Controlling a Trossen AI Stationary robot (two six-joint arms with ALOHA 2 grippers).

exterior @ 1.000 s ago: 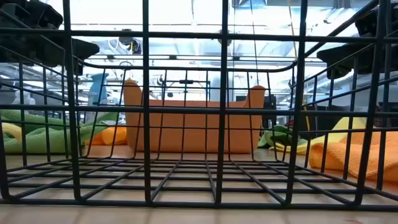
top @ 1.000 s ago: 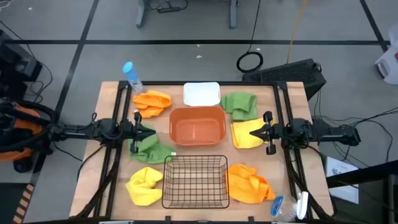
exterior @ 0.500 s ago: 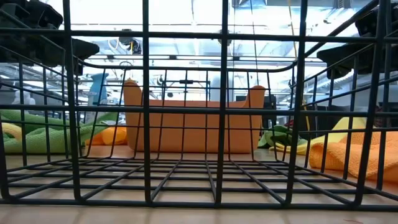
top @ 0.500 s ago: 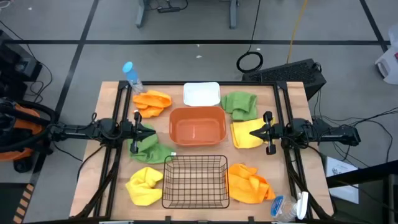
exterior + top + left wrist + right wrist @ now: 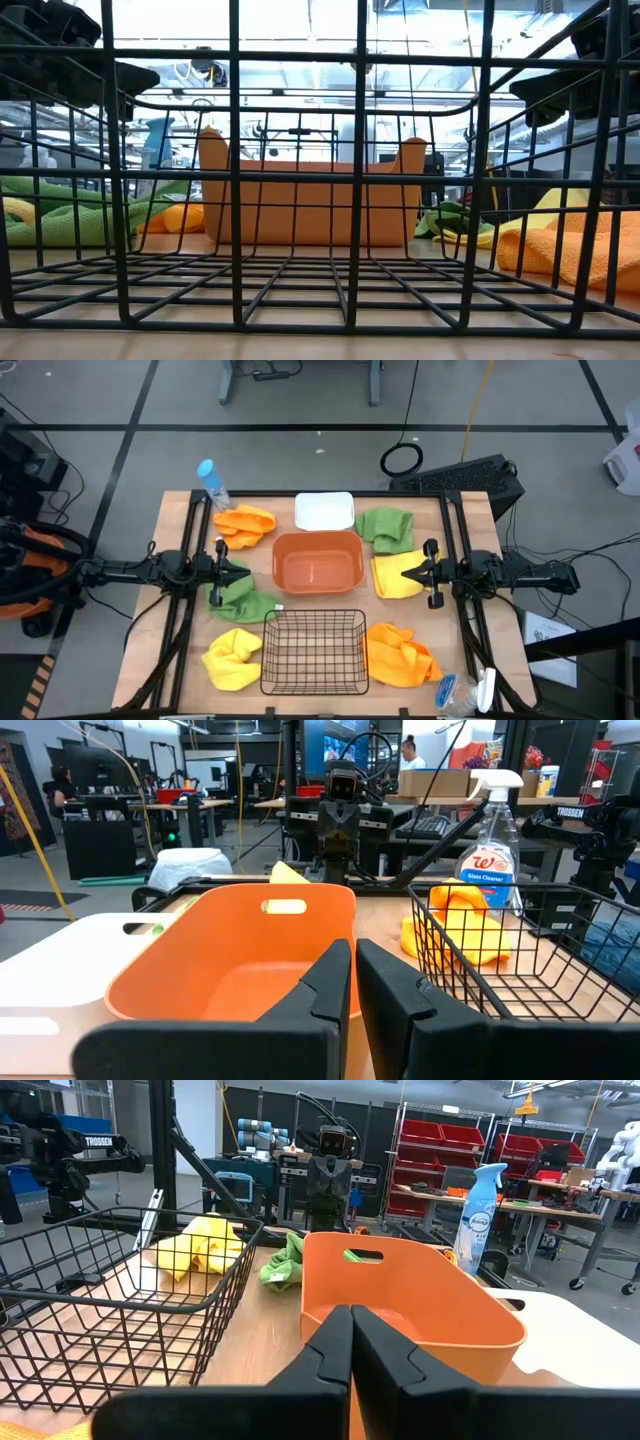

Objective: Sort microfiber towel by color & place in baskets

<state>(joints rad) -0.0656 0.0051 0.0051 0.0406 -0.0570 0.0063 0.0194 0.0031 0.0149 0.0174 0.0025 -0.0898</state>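
Note:
Six towels lie on the table around three baskets. On the left are an orange towel [image 5: 245, 523], a green towel [image 5: 240, 598] and a yellow towel [image 5: 232, 657]. On the right are a green towel [image 5: 388, 528], a yellow towel [image 5: 397, 575] and an orange towel [image 5: 400, 655]. Down the middle stand the white bin [image 5: 325, 511], the orange tub [image 5: 318, 561] and the black wire basket [image 5: 314, 651]. My left gripper [image 5: 243, 571] hovers level and shut over the left green towel. My right gripper [image 5: 408, 572] hovers level and shut over the right yellow towel.
A blue-capped clear bottle [image 5: 212, 482] stands at the far left corner. A spray bottle [image 5: 483, 690] stands at the near right corner. Black frame rails [image 5: 180, 620] run along both sides of the table. The wire basket [image 5: 300, 200] fills the low view.

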